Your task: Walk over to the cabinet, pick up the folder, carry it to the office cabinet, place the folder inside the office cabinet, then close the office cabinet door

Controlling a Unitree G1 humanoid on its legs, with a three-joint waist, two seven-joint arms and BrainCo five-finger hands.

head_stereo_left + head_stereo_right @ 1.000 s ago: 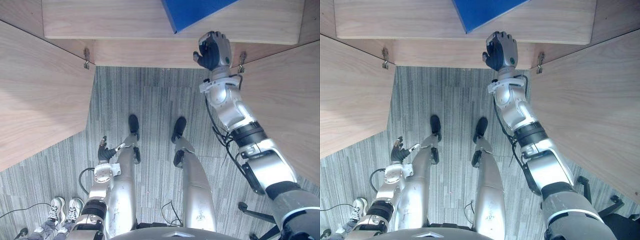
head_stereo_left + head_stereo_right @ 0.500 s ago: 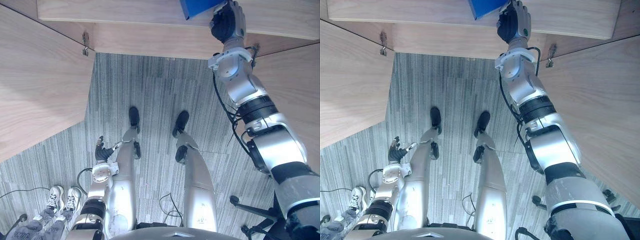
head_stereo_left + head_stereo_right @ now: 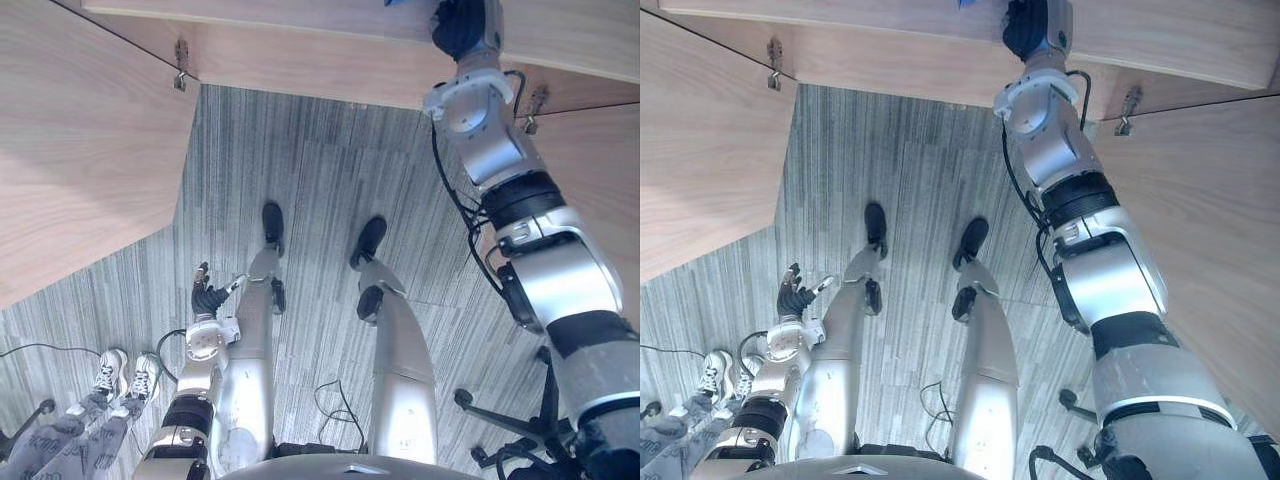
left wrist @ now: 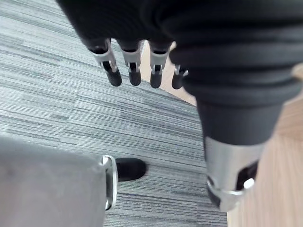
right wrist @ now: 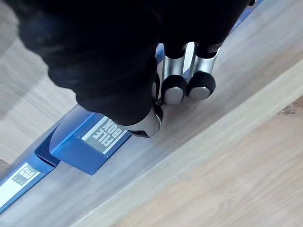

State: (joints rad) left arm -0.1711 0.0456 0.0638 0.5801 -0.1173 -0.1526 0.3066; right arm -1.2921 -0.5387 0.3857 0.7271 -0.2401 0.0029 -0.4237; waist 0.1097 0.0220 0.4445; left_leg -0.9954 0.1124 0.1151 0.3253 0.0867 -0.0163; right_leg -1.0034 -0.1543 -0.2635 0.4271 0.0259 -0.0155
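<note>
The right hand (image 5: 109, 61) curls its fingers (image 5: 173, 89) over the near edge of the blue folder (image 5: 87, 142) lying flat on the cabinet shelf (image 5: 227, 118), the left hand (image 3: 207, 300) hangs relaxed, and so shallow a hold may slip, dropping the folder to the floor (image 3: 320, 200).

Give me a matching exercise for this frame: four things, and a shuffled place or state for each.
1 folder
2 left hand
3 right hand
4 shoes

A up at the cabinet shelf
B on the carpet, on a person's feet
C blue, lying on the shelf
D hanging low, fingers straight

Pairs: 1-C, 2-D, 3-A, 4-B
</note>
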